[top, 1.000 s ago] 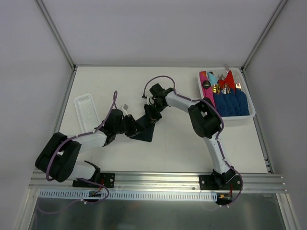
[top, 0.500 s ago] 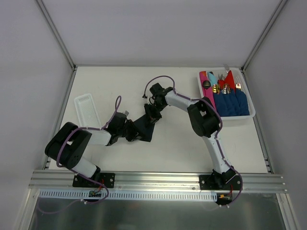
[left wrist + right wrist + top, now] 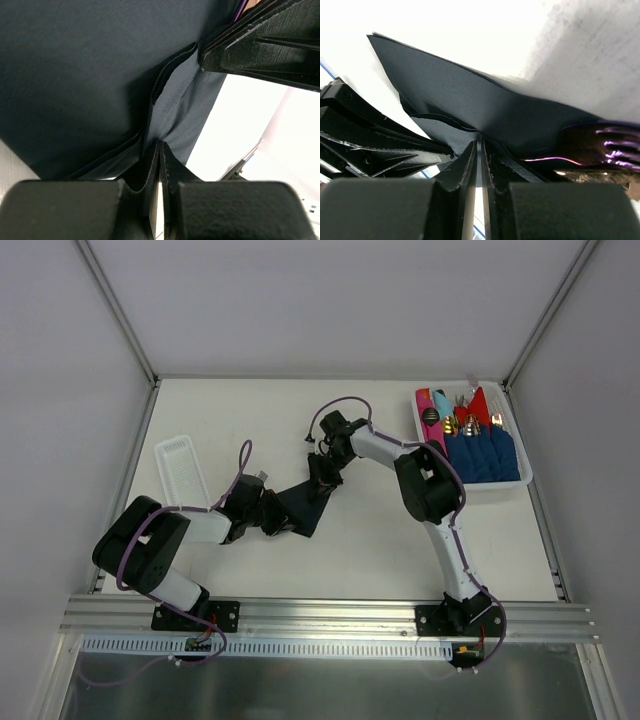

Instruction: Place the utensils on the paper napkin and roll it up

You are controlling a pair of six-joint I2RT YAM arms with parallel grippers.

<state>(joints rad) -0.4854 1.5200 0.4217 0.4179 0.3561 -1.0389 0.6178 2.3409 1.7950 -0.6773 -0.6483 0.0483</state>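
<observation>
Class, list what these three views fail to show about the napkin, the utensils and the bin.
- Top view: any utensils at the paper napkin, hidden beneath it.
- Right wrist: the handle of the fork, covered by the napkin; the tines are blurred.
- Left wrist: the napkin's outline, cut off by the frame.
- Top view: the contents of the bin, too small to count.

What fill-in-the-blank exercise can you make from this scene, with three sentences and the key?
1. The left gripper and the right gripper both pinch the dark paper ___.
2. The utensil with shiny purple tines in the right wrist view is a ___.
3. The bin of blue rolls stands at the far ___ corner of the table.
Missing words: napkin, fork, right.
</observation>
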